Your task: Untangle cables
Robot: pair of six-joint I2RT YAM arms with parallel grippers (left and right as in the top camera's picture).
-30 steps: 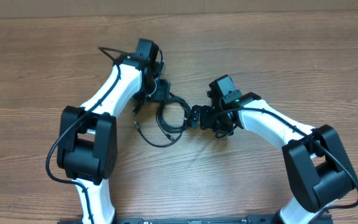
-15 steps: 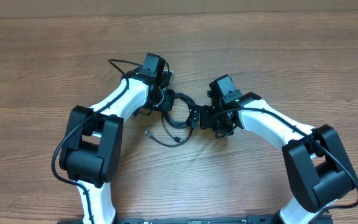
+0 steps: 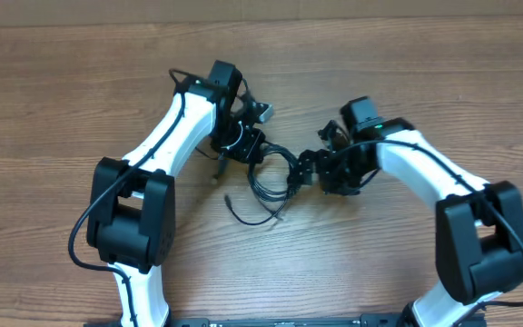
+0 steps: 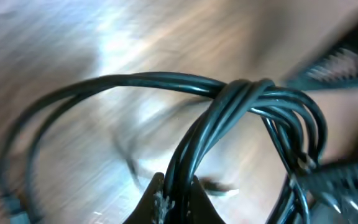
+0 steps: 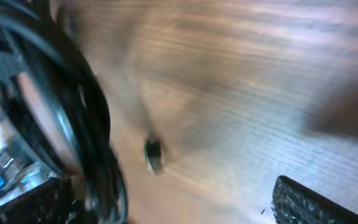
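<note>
Left claw pinches glossy black looped cables; right claw gapes wide.

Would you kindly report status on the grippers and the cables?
Left gripper shut on the cables. Right gripper open beside them. Loops bunched together, one plug end loose on the table. Nothing in the way.

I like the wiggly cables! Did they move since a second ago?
Yes. The cables slid right and a bit nearer the black bar at the bottom of the overhead view.
</note>
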